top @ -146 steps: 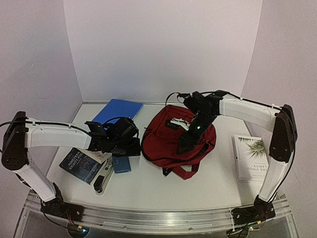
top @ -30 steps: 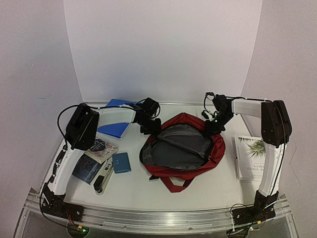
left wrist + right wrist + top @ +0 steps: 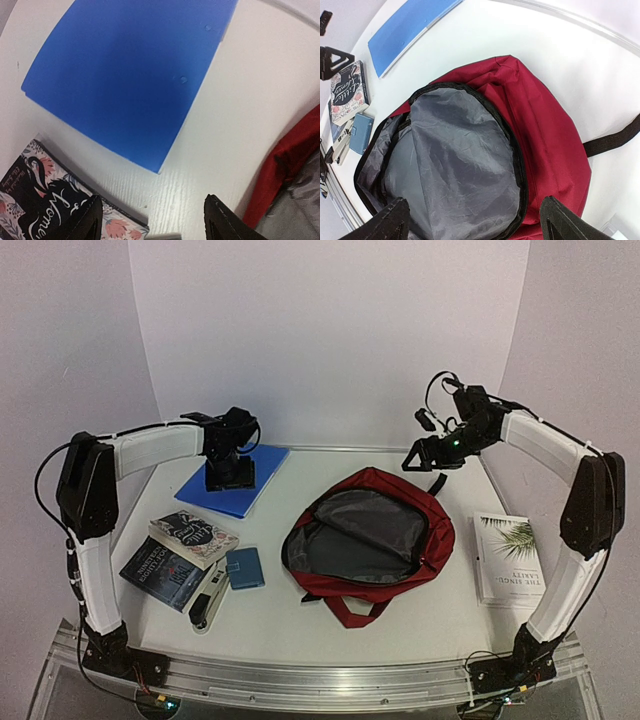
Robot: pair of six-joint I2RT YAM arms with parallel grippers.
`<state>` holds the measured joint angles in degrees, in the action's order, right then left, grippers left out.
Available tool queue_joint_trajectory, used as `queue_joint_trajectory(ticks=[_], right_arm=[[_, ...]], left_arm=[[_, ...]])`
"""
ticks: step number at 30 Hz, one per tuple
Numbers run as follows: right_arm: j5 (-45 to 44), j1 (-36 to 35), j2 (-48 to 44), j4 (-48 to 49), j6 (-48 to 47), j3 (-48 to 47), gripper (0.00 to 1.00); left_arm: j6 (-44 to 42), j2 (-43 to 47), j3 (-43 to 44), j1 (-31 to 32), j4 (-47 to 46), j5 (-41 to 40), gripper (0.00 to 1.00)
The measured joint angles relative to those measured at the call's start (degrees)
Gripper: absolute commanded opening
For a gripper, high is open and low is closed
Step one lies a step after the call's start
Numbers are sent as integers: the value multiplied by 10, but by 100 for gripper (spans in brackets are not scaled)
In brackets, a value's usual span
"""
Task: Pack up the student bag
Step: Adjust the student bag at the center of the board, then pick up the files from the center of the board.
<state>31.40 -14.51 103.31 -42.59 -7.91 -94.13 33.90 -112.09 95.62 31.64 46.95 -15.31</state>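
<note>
**Legible text.** The floral-covered book (image 3: pixel 45 200), near the left edge of the counter, bears the white script title "Little Women"; the left wrist view shows only "Wome". The white book (image 3: pixel 508 558), at the right edge, bears a line of capitals beginning "THE SING"; the rest is too small to read. The dark blue book (image 3: pixel 165 573), towards the near left corner, carries pale lettering that cannot be read.

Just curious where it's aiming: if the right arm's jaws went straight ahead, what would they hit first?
Probably the red backpack: the right gripper, jaws open, points into its unzipped mouth, so the grey lining likely comes first, though depth is hard to judge.
</note>
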Motion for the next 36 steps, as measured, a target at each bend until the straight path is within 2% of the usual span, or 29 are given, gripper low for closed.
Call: queue_joint_trajectory(ticks=[3,8,12,22,36], right_arm=[[1,0,0,-2,5,1,90],[7,0,-1,-4,15,4,90],[14,0,-2,-5,22,8,90],[20,0,-4,-6,34,10,90],[19,0,-26,-10,34,24,91]], left_arm=[[9,11,-46,-2,-5,7,69],[108,129,-259,-12,-133,81,69],[193,193,-366,-13,-245,99,68],[284,150,-392,-13,-447,98,63],[425,87,-435,-39,-584,105,60]])
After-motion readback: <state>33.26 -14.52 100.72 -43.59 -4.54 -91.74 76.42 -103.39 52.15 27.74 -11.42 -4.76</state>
